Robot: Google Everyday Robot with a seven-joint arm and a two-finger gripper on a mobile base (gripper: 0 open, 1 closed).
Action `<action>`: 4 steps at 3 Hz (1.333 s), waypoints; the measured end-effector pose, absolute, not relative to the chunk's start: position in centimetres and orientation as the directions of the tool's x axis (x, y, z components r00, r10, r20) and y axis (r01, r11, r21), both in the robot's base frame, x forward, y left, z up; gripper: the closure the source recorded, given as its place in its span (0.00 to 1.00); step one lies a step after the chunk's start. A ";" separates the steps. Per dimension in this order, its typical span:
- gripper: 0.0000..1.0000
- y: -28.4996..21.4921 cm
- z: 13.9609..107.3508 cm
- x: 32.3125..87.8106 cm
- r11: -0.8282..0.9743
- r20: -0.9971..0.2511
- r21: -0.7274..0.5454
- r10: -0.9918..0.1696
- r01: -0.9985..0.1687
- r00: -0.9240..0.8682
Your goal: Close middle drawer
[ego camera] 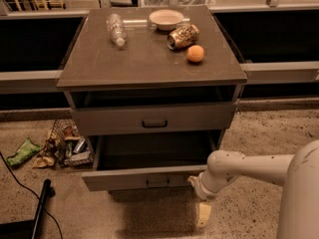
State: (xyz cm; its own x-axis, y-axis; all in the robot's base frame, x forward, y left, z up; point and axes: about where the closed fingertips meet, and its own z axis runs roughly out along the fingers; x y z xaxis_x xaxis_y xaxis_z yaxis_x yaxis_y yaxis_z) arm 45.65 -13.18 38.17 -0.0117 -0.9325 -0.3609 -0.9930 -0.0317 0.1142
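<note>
Front of the middle drawer [124, 179] is a flat grey-brown panel with a small dark rectangular handle; it stands pulled far out of the cabinet [144, 59]. My gripper [203, 215], pale and smooth, hangs at its five o'clock, beside the right corner. It is open.

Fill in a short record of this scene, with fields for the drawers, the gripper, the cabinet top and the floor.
middle drawer: pulled far out, nothing seen inside
upper drawer: only slightly out
gripper: pointing down, low, just below the middle drawer's right front corner
cabinet top: bottle lying down, bowl, can on its side, orange
floor, left: wire basket of litter, green wrapper
</note>
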 end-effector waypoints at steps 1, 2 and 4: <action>0.00 -13.2 38.1 45.6 -0.028 -0.360 0.113 -0.933 -0.993 -0.015; 0.19 -14.2 38.3 47.5 0.002 -0.352 0.043 -0.936 -0.999 -0.017; 0.66 -16.9 38.9 52.1 0.073 -0.368 -0.118 -0.930 -0.990 -0.025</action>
